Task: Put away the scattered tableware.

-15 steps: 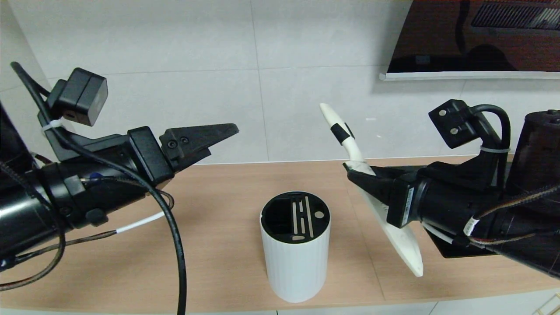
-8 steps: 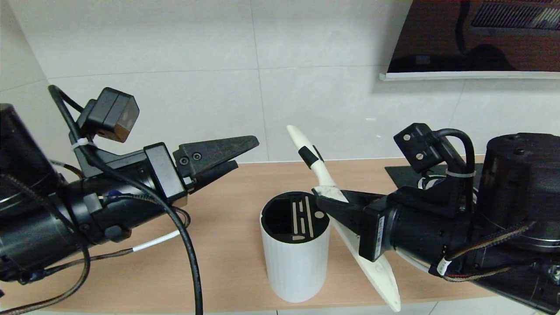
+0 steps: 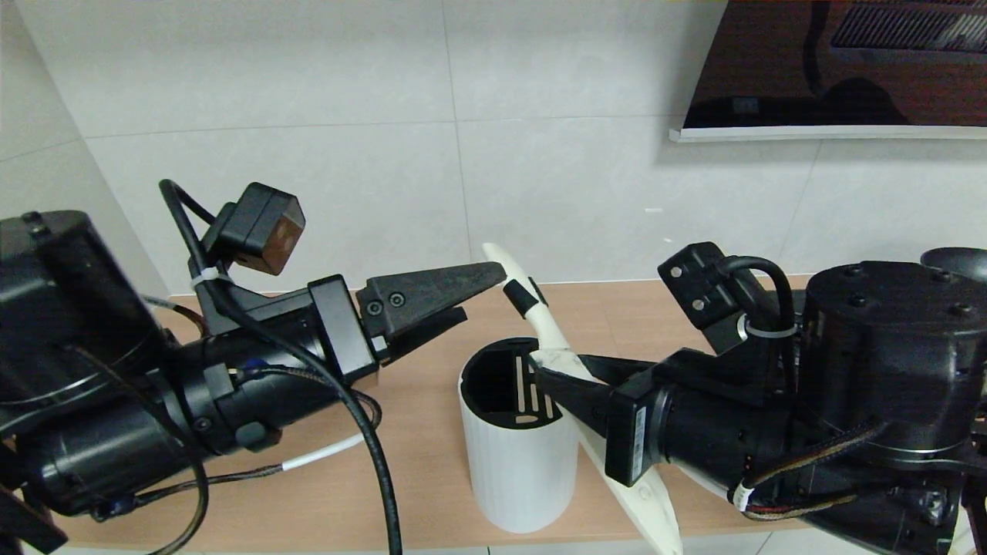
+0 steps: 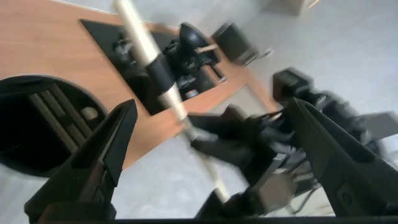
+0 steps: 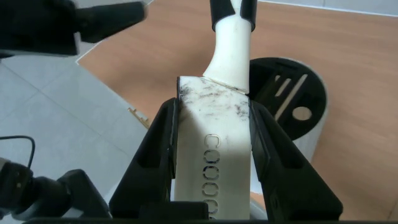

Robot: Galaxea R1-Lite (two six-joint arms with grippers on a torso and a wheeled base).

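Note:
A white cylindrical utensil holder (image 3: 518, 455) with a black slotted top stands near the counter's front edge. My right gripper (image 3: 551, 378) is shut on a long white utensil (image 3: 532, 308) with a black band, held tilted beside the holder's right rim, its flat end (image 3: 648, 501) hanging past the counter edge. In the right wrist view the gripper (image 5: 213, 118) clamps the utensil (image 5: 231, 43) above the holder (image 5: 292, 106). My left gripper (image 3: 482, 291) is open, its tips just left of the utensil's upper end. In the left wrist view, that gripper (image 4: 212, 106) frames the utensil (image 4: 149, 56), with the holder (image 4: 37, 124) left of its fingers.
The wooden countertop (image 3: 401, 462) runs to a white tiled wall behind. A black mat (image 4: 112, 43) carrying dark objects lies on the counter to the right. A dark range hood (image 3: 840, 69) hangs at the upper right.
Both arms have closed in on the holder. The right gripper carried the utensil left and lower, to the holder's right rim. The left gripper moved right, up to the utensil's upper end.

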